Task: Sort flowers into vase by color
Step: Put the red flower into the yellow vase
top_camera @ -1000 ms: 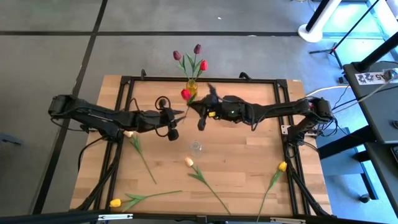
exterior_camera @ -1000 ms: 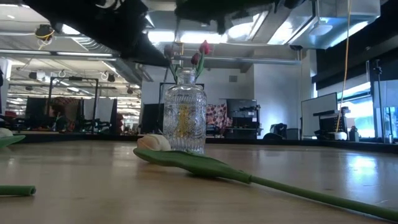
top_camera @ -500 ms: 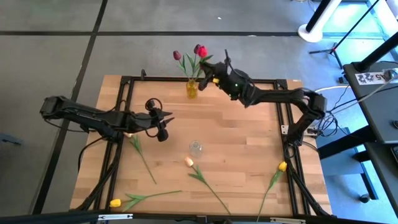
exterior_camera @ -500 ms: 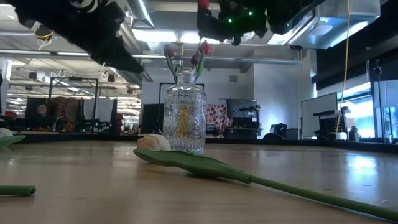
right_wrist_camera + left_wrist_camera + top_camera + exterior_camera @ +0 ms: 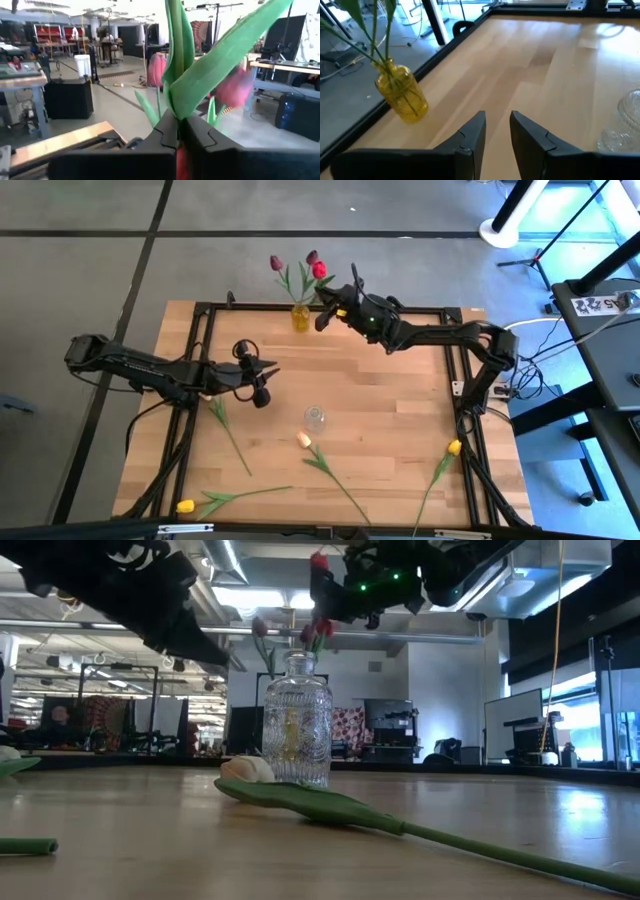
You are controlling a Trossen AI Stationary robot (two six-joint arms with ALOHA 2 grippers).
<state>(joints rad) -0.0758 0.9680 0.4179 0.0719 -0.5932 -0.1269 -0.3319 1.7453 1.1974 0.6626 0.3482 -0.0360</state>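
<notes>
A yellow vase (image 5: 300, 317) stands at the table's far edge with two dark purple tulips (image 5: 276, 263) and a red one in it. My right gripper (image 5: 324, 317) hovers just right of that vase, shut on a red tulip whose head (image 5: 318, 558) rises above the fingers. My left gripper (image 5: 262, 380) waits open over the table's left middle, holding nothing. A clear glass vase (image 5: 315, 418) stands empty at mid-table. Peach (image 5: 303, 440) and yellow (image 5: 455, 447) tulips lie flat on the wood. My right gripper (image 5: 178, 125) pinches the red tulip's green stem where the leaves spread out (image 5: 176, 107), between its two fingers. It comes level from the table's right. The tulip is lifted clear and roughly upright, leaves and head above the fingers. The gripper hides its lower stem.
Another yellow tulip (image 5: 185, 506) lies at the near left corner, and a pale one (image 5: 207, 395) under the left arm. A black frame rail (image 5: 400, 308) runs along the far edge. Bare wood lies between the clear vase and the right rail.
My right gripper has carried the red tulip from mid-table up and toward the far edge, ending beside the yellow vase. My left gripper has drawn back toward the left edge, then held still. The yellow vase and its tulips have shifted slightly left.
</notes>
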